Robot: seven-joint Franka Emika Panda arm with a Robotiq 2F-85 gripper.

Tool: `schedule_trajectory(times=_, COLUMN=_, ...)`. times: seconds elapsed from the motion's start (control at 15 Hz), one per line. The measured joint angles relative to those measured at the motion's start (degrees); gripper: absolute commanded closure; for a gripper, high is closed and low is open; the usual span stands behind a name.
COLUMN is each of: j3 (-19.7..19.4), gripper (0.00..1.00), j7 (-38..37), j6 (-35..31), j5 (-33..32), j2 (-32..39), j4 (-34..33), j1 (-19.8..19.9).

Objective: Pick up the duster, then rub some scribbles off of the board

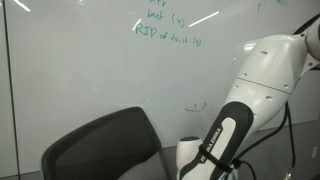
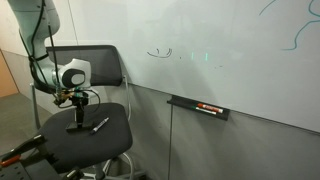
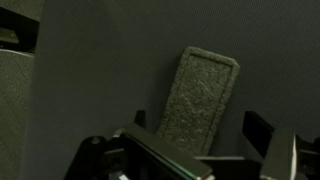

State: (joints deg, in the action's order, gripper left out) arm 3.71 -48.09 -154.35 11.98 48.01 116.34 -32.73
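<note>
The duster [image 3: 200, 95] is not yet grasped, the jaws being held spread either side of it, and the scribbles [image 2: 158, 52] are yet to be rubbed off the board [image 2: 230, 40]

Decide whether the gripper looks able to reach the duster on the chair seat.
Probably yes: the gripper hangs close above the duster on the chair seat, with nothing between them in the wrist view.

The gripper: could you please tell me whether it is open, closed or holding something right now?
Gripper: open, jaws either side of the duster on the chair seat, not gripping it.
</note>
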Motion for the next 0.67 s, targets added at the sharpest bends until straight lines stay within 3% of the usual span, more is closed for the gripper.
schedule_trajectory(times=0.33, j3=1.5, gripper=0.0, j7=5.0, j6=-0.3, j5=0.0, j2=0.7, j4=-0.1, j1=2.9)
schedule_trajectory(times=0.4, j3=1.7, gripper=0.23, j7=6.1, j6=-0.5, j5=0.0, j2=1.0, j4=-0.1, j1=3.5)
schedule_trajectory(times=0.67, j3=2.1, gripper=0.51, j7=9.5, j6=-1.3, j5=0.0, j2=1.6, j4=-0.3, j1=4.5)
